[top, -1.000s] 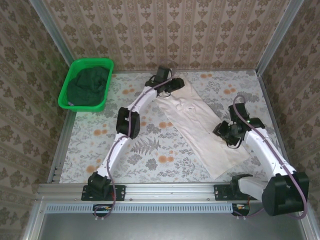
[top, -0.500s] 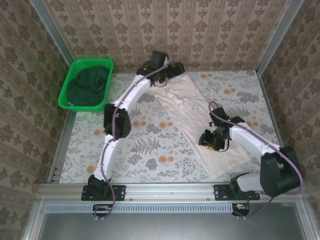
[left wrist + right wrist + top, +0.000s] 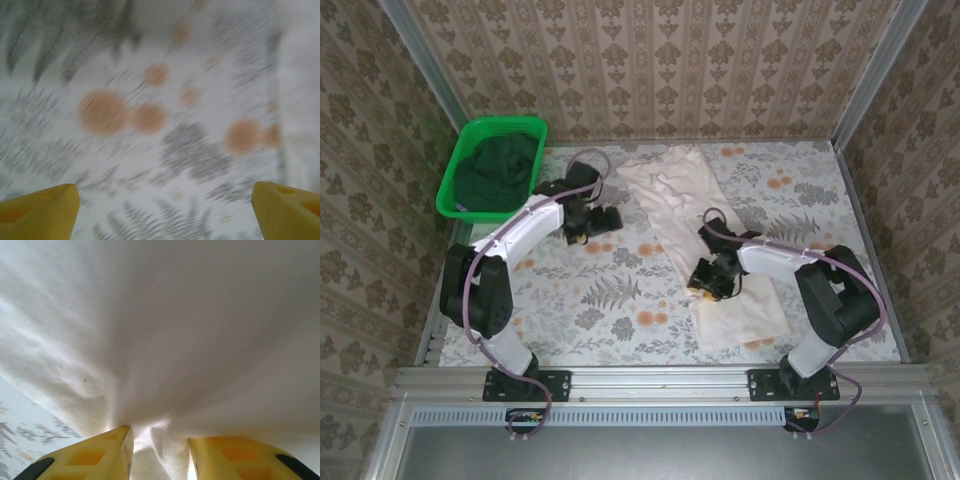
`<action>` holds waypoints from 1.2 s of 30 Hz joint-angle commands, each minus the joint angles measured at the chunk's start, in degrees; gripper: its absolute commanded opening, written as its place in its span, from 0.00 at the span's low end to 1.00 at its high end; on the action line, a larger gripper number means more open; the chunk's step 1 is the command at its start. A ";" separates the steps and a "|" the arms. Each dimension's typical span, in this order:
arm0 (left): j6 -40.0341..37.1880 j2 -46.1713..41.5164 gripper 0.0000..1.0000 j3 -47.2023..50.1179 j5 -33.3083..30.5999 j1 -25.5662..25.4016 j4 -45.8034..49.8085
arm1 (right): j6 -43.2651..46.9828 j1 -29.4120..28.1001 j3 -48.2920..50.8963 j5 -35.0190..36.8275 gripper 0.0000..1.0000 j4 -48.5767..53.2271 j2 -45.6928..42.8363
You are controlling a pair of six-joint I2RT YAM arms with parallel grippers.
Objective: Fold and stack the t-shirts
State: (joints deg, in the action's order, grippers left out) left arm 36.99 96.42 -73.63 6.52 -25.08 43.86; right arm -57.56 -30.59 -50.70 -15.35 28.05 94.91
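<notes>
Pinching a fold of the cream-pink t-shirt (image 3: 175, 315) near the bench's (image 3: 620, 320) near edge, seemingly to double it over, the right jaws stand narrow; left jaws gape empty.

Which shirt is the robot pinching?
The pale cream t-shirt on the table: the right gripper pinches a fold of it. The dark green t-shirt lies untouched in the green basket.

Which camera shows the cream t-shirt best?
Top external: most of the cream t-shirt is in frame. Right wrist: its cloth close up, pinched in the right gripper; left wrist, a blurred pale edge, perhaps it.
</notes>
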 commanded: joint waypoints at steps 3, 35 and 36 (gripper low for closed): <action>-4.90 -5.73 0.91 3.72 2.89 4.61 2.16 | -25.17 -13.93 -3.73 6.20 0.41 -7.22 9.34; -0.99 18.60 0.53 -16.14 15.90 0.68 -4.84 | 10.34 15.93 -41.50 3.04 0.21 2.32 24.67; 0.33 20.49 0.53 -18.11 16.07 0.57 -5.63 | 11.09 16.21 -44.68 3.50 0.21 3.70 27.10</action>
State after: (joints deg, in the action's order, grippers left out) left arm 33.26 113.01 -87.88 23.07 -24.03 40.60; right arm -49.58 -15.22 -88.79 -12.36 29.67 117.21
